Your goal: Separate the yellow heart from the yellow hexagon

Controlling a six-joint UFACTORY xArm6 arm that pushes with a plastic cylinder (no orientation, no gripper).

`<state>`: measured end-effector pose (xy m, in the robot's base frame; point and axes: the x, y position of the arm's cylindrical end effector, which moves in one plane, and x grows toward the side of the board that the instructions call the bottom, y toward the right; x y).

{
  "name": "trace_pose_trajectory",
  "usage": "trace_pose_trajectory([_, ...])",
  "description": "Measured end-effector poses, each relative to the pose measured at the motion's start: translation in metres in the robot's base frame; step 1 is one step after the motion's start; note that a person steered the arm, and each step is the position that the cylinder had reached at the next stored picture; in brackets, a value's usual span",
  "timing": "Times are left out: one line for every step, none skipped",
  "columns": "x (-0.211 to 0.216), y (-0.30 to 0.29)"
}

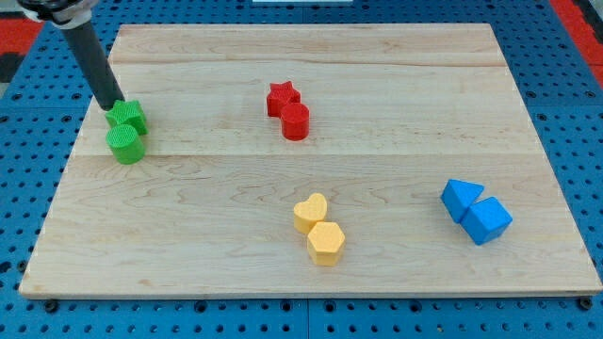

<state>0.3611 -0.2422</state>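
The yellow heart [309,212] lies at the lower middle of the wooden board [377,66]. The yellow hexagon [326,243] sits just below and to the right of it, touching it. My tip [111,105] is far away at the view's upper left, right against the top left of a green block [129,116]. The rod slants up to the view's top left corner.
A green cylinder [125,144] touches the green block from below. A red star [282,97] and a red cylinder [295,121] touch at the upper middle. Two blue blocks [462,198] [488,220] sit together at the right. Blue pegboard [565,75] surrounds the board.
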Motion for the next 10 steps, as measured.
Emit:
trace_pose_trajectory([-0.014, 0.033])
trace_pose_trajectory([0.000, 0.063])
trace_pose_trajectory([0.038, 0.138])
trace_pose_trajectory([0.106, 0.200])
trace_pose_trajectory([0.121, 0.289])
trace_pose_trajectory([0.174, 0.314])
trace_pose_trajectory([0.199, 0.265])
trace_pose_trajectory([0.167, 0.217])
trace_pose_trajectory([0.176, 0.282])
trace_pose_trajectory([0.161, 0.296])
